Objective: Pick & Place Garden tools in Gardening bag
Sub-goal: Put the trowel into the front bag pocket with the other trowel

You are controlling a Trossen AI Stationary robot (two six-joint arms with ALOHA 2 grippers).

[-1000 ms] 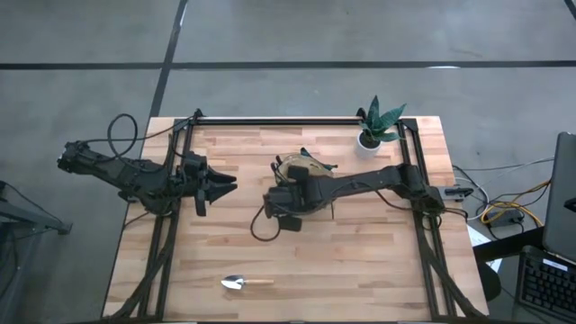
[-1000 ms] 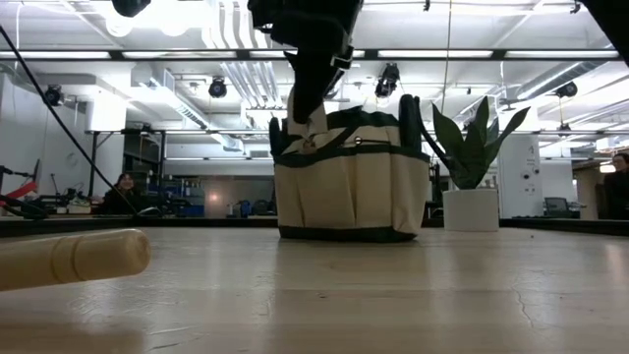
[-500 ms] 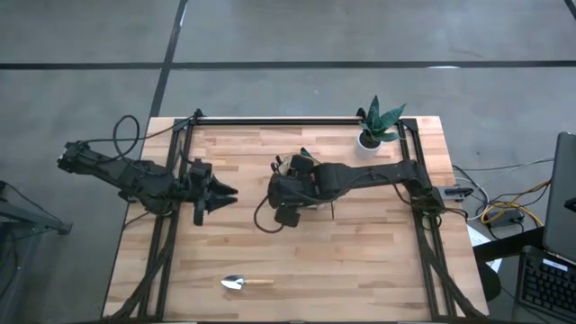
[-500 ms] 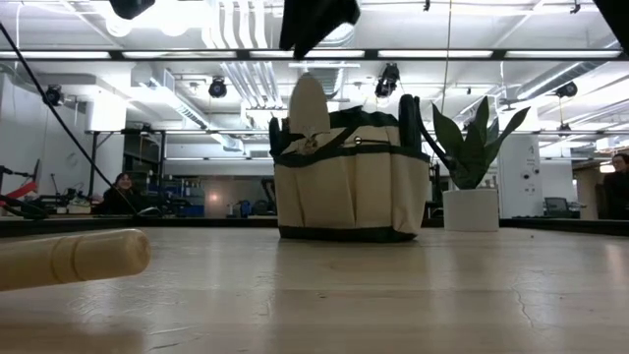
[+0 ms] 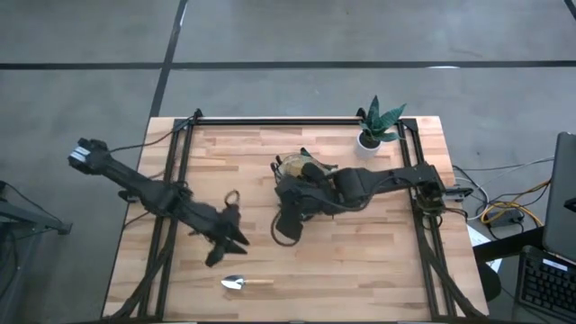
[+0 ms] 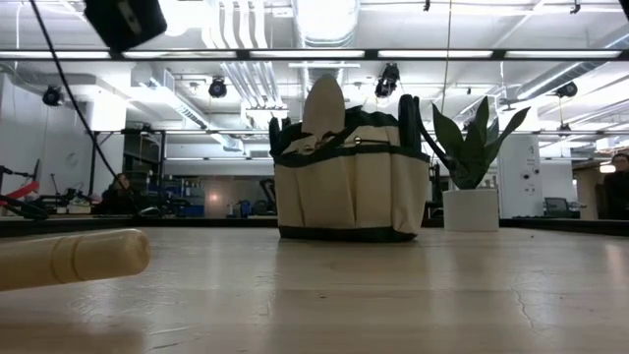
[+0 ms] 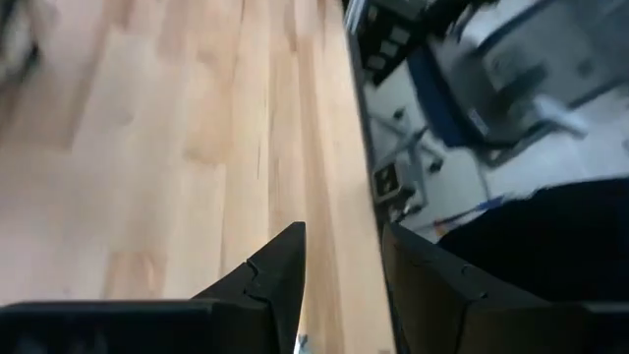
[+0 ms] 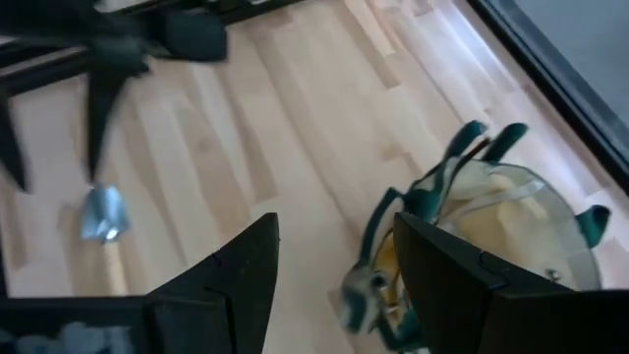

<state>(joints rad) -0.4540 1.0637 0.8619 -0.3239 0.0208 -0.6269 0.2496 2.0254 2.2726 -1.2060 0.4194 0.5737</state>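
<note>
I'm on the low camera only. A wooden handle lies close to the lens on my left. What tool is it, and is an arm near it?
Observer: It's a trowel with a metal blade, lying near the table's front edge.
Operator: Where's the left gripper?
Observer: The left gripper is close behind the trowel, not touching it, open and empty.
Operator: And the right one?
Observer: The right gripper is beside the bag, open, holding nothing.

A tan gardening bag [image 6: 351, 192] with green trim stands upright mid-table, a trowel blade [image 6: 323, 106] poking out. Another wooden-handled trowel [image 5: 241, 283] lies flat near the front edge.
</note>
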